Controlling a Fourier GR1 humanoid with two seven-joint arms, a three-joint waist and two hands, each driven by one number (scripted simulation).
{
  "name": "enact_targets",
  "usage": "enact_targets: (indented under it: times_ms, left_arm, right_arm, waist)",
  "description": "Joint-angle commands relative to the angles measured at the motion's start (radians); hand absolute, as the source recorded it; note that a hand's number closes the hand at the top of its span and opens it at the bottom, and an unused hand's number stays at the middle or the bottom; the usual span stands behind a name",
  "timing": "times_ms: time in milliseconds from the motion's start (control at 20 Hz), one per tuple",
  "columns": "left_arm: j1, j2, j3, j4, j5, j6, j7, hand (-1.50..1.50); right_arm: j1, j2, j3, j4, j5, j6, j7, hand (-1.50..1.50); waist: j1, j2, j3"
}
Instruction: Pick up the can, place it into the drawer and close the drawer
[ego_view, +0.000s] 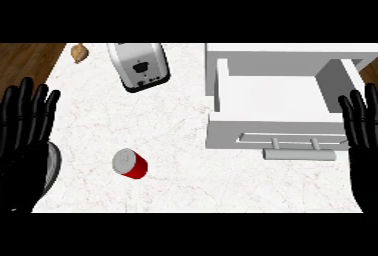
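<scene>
Across the white marble counter (192, 190), in the head view, the drawer (277, 131) stood pulled open with its handle (299, 154) facing the robot and nothing visible inside, ready to take the task's object. The red can (131, 163) sat well to the left of the drawer and slightly nearer the robot than its front panel. Its silver top showed and it appeared to be upright on the bare counter, touched by neither hand.

The left hand (26, 130) rested far to the left of the drawer, beyond the can, at the counter's edge. Its fingers were straight, spread and pointing up, and it held nothing. The right hand (362, 125) rested just beside the drawer's right wall in the same pose, fingers straight and apart, also holding nothing. That placement looked suited to pushing the drawer shut later, while the left hand seemed the nearer one for the pickup.

A silver toaster (140, 66) lay left of the drawer's far end, and a small brown item (79, 52), too small to identify, sat further left still. Both were well clear of any path from the can to the drawer. By this evidence the task had not begun.
</scene>
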Motion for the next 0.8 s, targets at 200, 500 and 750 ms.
enact_targets:
  times_ms: [200, 500, 750]
  left_arm:
    - [0.126, 0.034, -0.057, -0.122, 0.133, -0.156, 0.003, -1.50]
    - [0.227, 0.072, -0.096, -0.119, 0.044, -0.098, 0.297, -1.50]
    - [0.351, 0.081, -0.085, -0.284, 0.070, -0.125, 0.348, -1.50]
  right_arm:
    - [-0.052, -0.012, 0.025, 0.031, 0.001, 0.031, 0.017, -1.50]
    - [0.062, -0.008, -0.064, 0.027, 0.033, -0.073, 0.222, -1.50]
    - [0.182, -0.014, -0.121, -0.026, -0.046, -0.007, 0.161, -1.50]
  waist:
    - [-0.010, -0.001, -0.014]
    - [-0.016, -0.002, -0.013]
    - [-0.017, -0.002, -0.013]
